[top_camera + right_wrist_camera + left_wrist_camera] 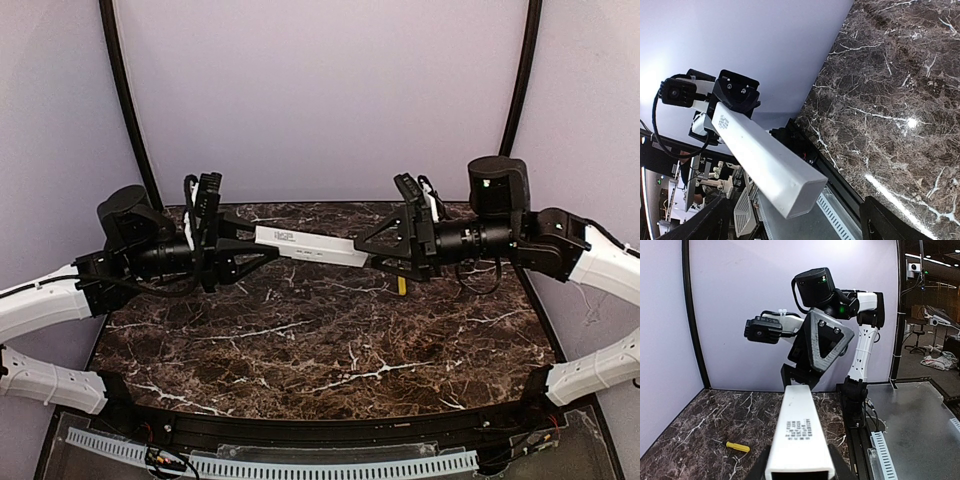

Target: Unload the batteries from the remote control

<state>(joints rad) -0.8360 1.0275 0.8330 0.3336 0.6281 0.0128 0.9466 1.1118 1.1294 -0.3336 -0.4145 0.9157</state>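
While the remote control point(310, 246) hangs in the air over the near part of the marble table point(300, 350), its left end is clamped between the fingers of the left gripper point(255, 250). Its right end sits in the gap of the right gripper point(365, 252), whose fingers point(890, 222) stand wide apart and touch neither side of it in the wrist view. The remote is a long, slim white bar with a squarish end and a small block of dark print near its left end. Both arms reach inward from the sides, forearms roughly level, grippers pointing at each other. A yellow-handled screwdriver point(402, 285) lies on the table below the right gripper.
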